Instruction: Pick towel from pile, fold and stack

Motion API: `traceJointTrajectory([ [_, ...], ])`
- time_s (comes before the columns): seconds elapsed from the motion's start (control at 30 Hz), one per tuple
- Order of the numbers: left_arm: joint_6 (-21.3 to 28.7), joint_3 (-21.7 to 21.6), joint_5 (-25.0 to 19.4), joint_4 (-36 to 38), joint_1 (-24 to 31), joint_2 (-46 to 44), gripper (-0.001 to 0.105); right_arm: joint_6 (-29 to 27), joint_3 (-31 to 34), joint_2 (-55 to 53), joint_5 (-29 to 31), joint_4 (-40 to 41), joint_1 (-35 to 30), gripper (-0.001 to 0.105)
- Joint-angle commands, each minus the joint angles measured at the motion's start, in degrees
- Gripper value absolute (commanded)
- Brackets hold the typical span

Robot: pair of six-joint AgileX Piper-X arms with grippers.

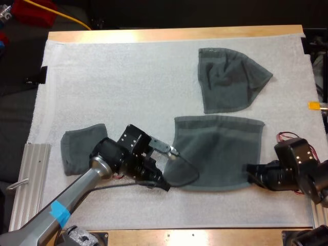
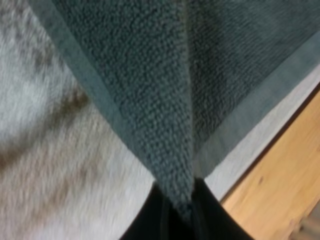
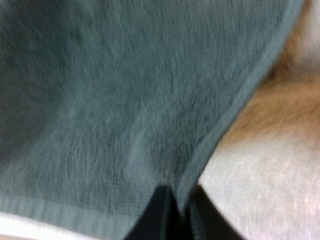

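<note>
A dark grey-green towel (image 1: 218, 151) is held up by its near corners over the front of the white mat. My left gripper (image 1: 166, 183) is shut on its near left corner, which is lifted and pinched between the black fingers (image 2: 172, 215); the towel (image 2: 165, 90) rises from them in a ridge. My right gripper (image 1: 248, 171) is shut on the near right corner, with the towel's hem (image 3: 220, 130) running into the fingers (image 3: 162, 210). A crumpled towel (image 1: 230, 79) lies at the back right. A small folded towel (image 1: 82, 147) rests at the left.
The white mat (image 1: 123, 77) covers most of the wooden table (image 1: 174, 34). A metal rail (image 1: 28, 184) lies along the mat's left front. The table's front edge (image 2: 280, 190) runs close beside the left gripper.
</note>
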Motion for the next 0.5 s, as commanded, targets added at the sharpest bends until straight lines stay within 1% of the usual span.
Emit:
traceJointTrajectory([
  [0.0,0.84,-0.20,-1.52,2.57,-0.79,-0.63,0.000,-0.72,-1.22,-0.98,1.37,1.87,1.56,0.000],
  [0.07,1.88,-0.20,-4.53,6.11,-2.69,-1.60,0.000,-0.51,-2.83,-2.11,3.69,4.33,4.41,0.000],
  [0.13,1.88,-0.20,-6.05,7.62,-4.13,-2.87,0.000,-0.53,-4.24,-3.08,5.17,6.28,6.61,0.000],
  [0.23,1.42,-0.53,-6.17,8.35,-5.88,-5.60,0.000,-0.53,-6.77,-4.54,7.27,8.61,9.76,0.000],
  [0.3,1.25,-0.89,-6.17,8.74,-6.44,-6.62,0.000,-0.41,-7.71,-4.99,8.34,9.19,10.72,0.000],
  [0.37,0.63,-2.81,-6.21,10.99,-7.45,-9.67,0.000,-0.01,-11.03,-5.84,9.80,11.05,13.47,0.000],
  [0.47,-0.05,-5.46,-6.21,14.03,-7.72,-11.70,0.000,0.87,-13.83,-5.94,9.78,11.61,15.92,0.000],
])
